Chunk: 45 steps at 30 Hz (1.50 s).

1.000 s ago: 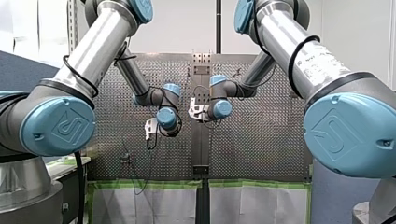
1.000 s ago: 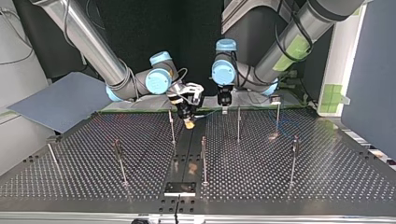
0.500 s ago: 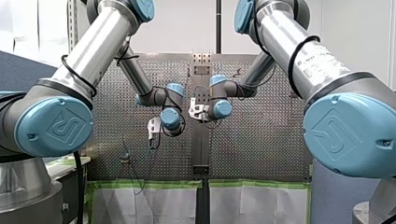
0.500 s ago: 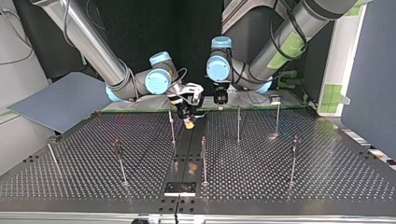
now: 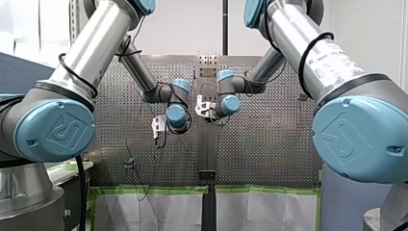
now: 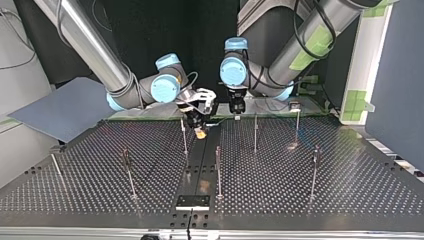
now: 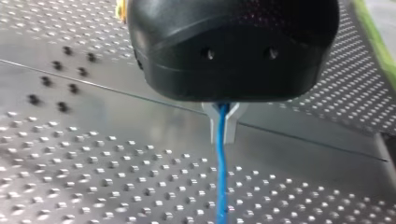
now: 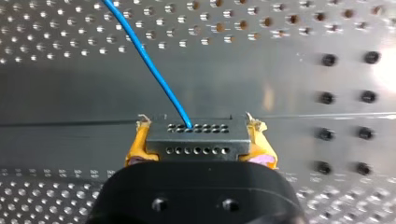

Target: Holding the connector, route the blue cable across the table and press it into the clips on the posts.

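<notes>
In the top view's upper centre, my left gripper (image 6: 235, 110), metal fingers (image 7: 232, 126) pinched around the blue cable (image 7: 221, 177), is sliding closer to my right gripper (image 6: 200, 131), whose yellow pads (image 8: 135, 149) are clamping the connector (image 8: 197, 138); routing is probably just starting.

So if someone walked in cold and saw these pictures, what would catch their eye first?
The blue cable, bright against the grey table: it leaves a dark connector clamped between my right gripper's yellow pads. My left gripper's metal fingers pinch the same cable. In the top view, thin posts stand across the table.
</notes>
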### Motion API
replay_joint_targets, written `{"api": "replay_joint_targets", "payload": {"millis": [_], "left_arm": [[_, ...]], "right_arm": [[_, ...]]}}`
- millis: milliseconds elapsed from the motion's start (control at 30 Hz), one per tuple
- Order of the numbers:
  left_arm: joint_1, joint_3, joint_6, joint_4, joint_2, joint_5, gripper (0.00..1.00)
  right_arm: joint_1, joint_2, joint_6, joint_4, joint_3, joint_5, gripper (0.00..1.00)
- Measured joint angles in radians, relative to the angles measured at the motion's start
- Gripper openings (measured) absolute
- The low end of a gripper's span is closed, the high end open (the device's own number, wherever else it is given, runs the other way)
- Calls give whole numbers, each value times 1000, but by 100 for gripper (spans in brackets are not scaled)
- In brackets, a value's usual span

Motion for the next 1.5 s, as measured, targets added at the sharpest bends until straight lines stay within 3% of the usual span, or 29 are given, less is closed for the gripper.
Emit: {"api": "replay_joint_targets", "payload": {"millis": [200, 333, 800, 1067, 1333, 1500], "left_arm": [[2, 0, -5, -28, 47, -5, 0], [2, 0, -6, -45, 80, -15, 0], [-1, 0, -7, -52, 205, -17, 0], [-3, 0, -4, -55, 267, -15, 0], [-5, 15, 5, -63, 336, -14, 0], [-5, 46, 8, -82, 364, 1, 0]], "right_arm": [[-3, -54, 30, 55, 0, -1, 0], [-4, -94, 37, 95, 0, -2, 0], [-12, -216, 24, 216, 36, -2, 0], [-16, -287, 1, 256, 49, -2, 0], [-19, -359, -44, 300, 49, -2, 0], [-21, -397, -62, 313, 49, -5, 0]]}}
